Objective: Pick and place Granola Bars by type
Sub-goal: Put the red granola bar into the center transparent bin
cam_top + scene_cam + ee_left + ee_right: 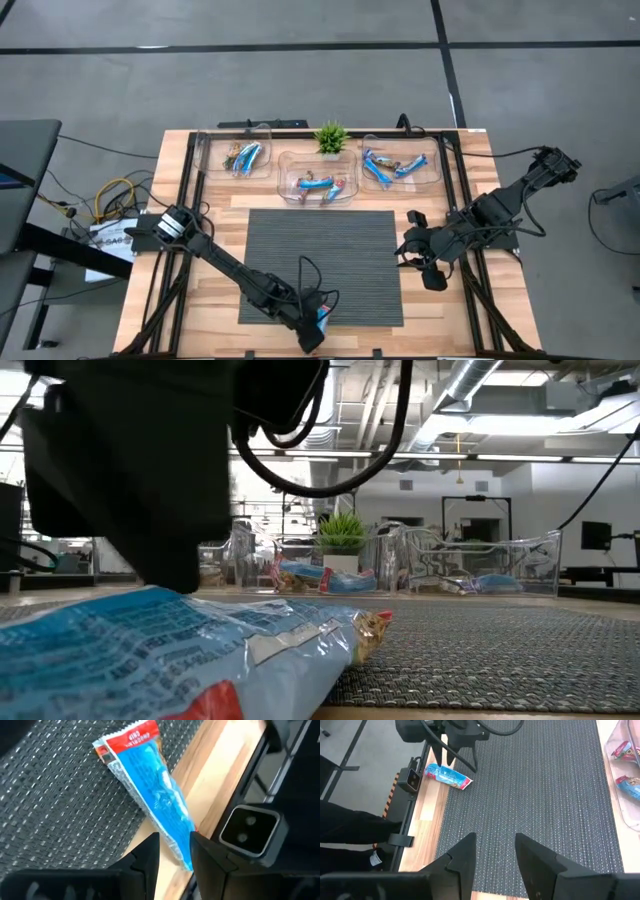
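A blue granola bar with a red end [150,785] lies at the near edge of the dark woven mat [320,250], partly on the wooden table [200,215]. It fills the low view's foreground [170,650]. My left gripper [316,325] is there, part open above the bar's blue end. My right gripper [495,855] hovers open over the mat's right side [420,258], holding nothing. More granola bars lie in three clear bins at the far side. My left gripper hovers over the bar's blue end [181,851], one finger toward each long edge, not yet pinching it. The fingers slant down from above and point along the bar. The bar rests on the mat and the wood, its red end [131,736] pointing away.
Three clear bins stand in a row at the far side: left [240,157], middle [318,182], right [400,165]. A small green plant [331,137] stands behind the middle bin. A small camera block [247,827] sits at the table's near edge beside the bar.
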### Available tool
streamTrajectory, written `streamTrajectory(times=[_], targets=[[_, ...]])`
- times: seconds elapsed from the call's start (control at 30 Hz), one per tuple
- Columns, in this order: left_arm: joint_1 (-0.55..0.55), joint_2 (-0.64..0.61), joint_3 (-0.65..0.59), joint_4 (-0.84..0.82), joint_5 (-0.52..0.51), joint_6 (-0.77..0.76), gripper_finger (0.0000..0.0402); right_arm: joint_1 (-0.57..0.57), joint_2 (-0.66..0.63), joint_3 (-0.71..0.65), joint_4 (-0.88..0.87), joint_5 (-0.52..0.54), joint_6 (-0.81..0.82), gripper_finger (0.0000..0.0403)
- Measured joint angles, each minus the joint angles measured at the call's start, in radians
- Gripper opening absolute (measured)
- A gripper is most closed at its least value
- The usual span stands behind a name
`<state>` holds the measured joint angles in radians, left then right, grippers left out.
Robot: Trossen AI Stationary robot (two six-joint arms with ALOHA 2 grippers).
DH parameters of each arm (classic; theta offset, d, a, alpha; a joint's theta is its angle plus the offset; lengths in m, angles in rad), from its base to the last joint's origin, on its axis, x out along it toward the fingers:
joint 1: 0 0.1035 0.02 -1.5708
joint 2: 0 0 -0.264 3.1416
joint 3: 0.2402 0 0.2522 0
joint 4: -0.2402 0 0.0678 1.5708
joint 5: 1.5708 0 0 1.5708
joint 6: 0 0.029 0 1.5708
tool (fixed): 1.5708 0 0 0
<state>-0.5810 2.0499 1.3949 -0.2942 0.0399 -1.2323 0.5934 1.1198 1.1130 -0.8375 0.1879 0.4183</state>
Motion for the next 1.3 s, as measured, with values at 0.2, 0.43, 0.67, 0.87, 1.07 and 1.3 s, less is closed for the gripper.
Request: streamTrajectory(times=[0.2,0.43,0.67,0.87,1.07,1.3], targets=[[0.001,0.000,0.000,0.058,0.001,-0.154,0.0107,0.000,0.000,0.000,0.000,0.000,0.000,0.0129],[0.001,0.000,0.000,0.033,-0.012,-0.234,0.0154,0.000,0.000,0.000,0.000,0.000,-0.006,0.0129],[0.001,0.000,0.000,0.000,-0.023,-0.289,0.0166,0.000,0.000,0.000,0.000,0.000,-0.008,0.0129],[0.001,0.000,0.000,0.019,-0.022,-0.295,0.0167,0.000,0.000,0.000,0.000,0.000,-0.009,0.0129],[0.001,0.024,-0.001,0.031,0.005,-0.298,0.0167,0.000,0.000,0.000,0.000,0.000,-0.011,0.0129],[0.001,0.030,-0.001,0.024,0.000,-0.296,0.0166,0.000,0.000,0.000,-0.007,0.002,-0.011,0.0129]])
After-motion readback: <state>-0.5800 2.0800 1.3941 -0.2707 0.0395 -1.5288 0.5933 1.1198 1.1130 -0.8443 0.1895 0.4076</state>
